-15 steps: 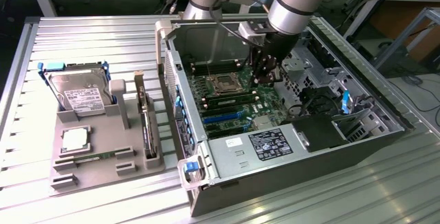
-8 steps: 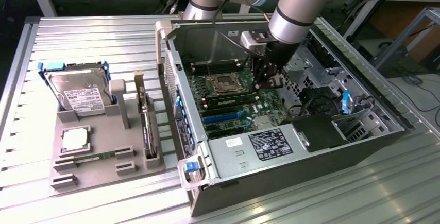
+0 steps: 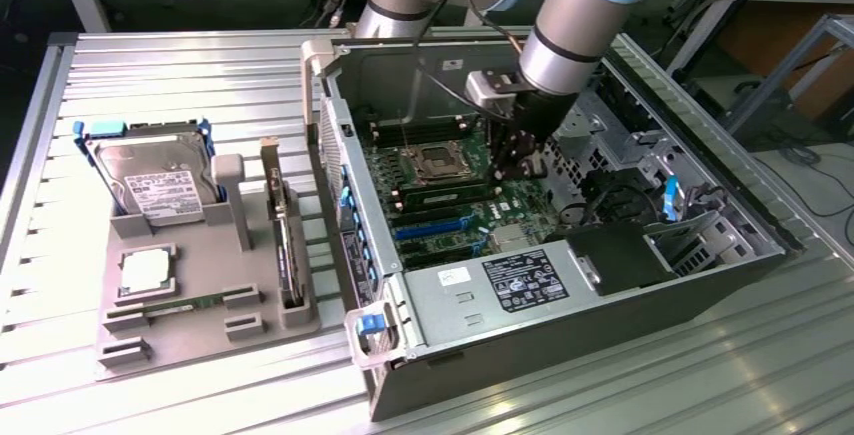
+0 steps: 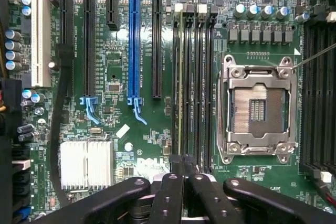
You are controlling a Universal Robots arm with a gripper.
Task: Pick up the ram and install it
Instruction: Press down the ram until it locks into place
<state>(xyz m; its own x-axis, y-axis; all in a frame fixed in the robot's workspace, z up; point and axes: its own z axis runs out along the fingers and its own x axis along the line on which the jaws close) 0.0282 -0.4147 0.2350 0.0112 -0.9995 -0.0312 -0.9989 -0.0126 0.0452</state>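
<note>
Table (image 3: 134,65) carries open computer case (image 3: 561,355); gray tray (image 3: 187,340) well apart from claw. Arm (image 3: 587,15) reaches steeply down into case. Claw (image 4: 183,162) clenched, empty, tips over motherboard (image 4: 157,140). Two sticks alike. Ram (image 4: 180,77) seated on edge in slot just ahead of claw tips, long axis parallel to blue slot (image 4: 134,45), beside socket (image 4: 257,108). Second stick (image 3: 180,305) on edge on tray. One hard drive (image 3: 154,185), one processor chip (image 3: 144,273).

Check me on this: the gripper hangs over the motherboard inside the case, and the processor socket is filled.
Not quite: the processor socket is empty, as the wrist view shows. The gripper does hang over the motherboard inside the case.
</note>
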